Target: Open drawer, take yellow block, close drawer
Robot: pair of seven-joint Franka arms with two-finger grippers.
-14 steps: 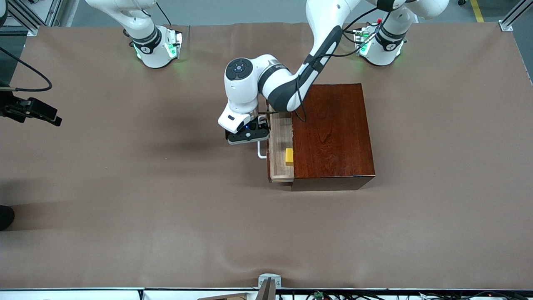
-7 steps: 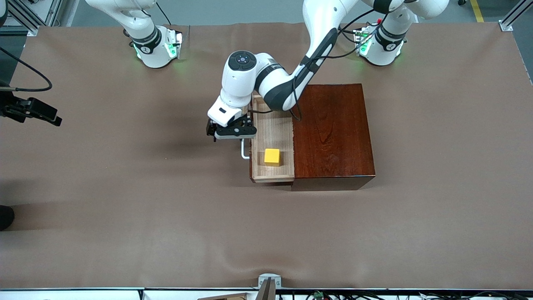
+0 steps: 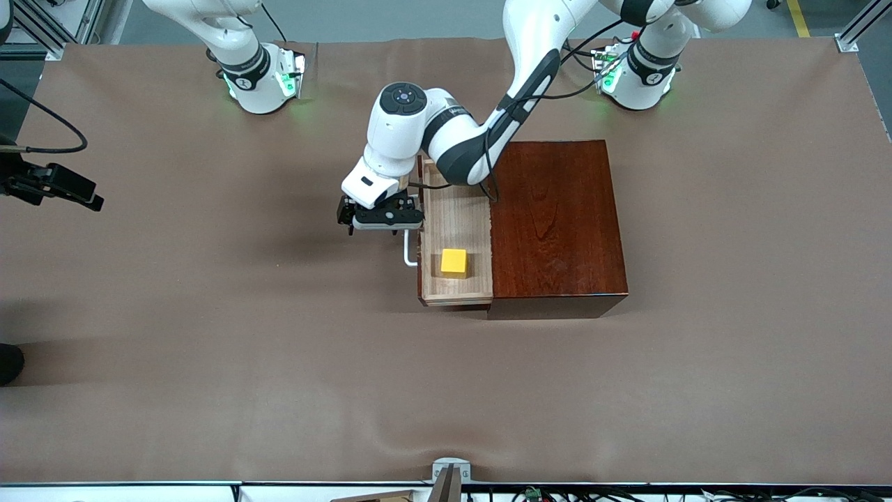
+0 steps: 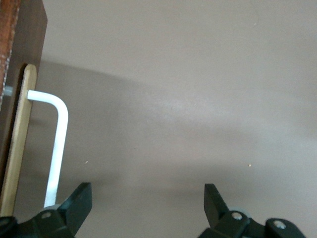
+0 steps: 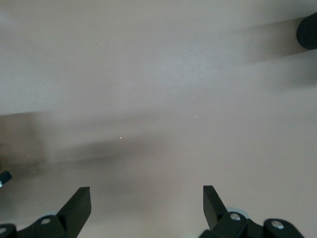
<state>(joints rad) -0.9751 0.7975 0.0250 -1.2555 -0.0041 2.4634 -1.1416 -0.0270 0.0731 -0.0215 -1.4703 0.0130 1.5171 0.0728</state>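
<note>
The drawer (image 3: 456,209) stands pulled out of the mahogany box (image 3: 557,216) toward the right arm's end of the table. The yellow block (image 3: 454,262) sits on the drawer floor, in the part nearer the front camera. My left gripper (image 3: 380,222) hangs open and empty over the table just in front of the drawer front. In the left wrist view (image 4: 147,201) the white handle (image 4: 59,144) runs beside one finger, outside the jaws. The handle's nearer end shows in the front view (image 3: 408,254). My right gripper (image 3: 83,195) waits open and empty over the table's right-arm end (image 5: 147,201).
Brown cloth (image 3: 279,348) covers the whole table. The left arm's forearm (image 3: 474,146) crosses over the drawer's part farther from the front camera. A dark round object (image 5: 308,29) shows at the edge of the right wrist view.
The drawer slid out toward the right arm's end, uncovering the whole yellow block. My left gripper moved with the handle, then a little farther from the drawer front. The right arm has not moved.
</note>
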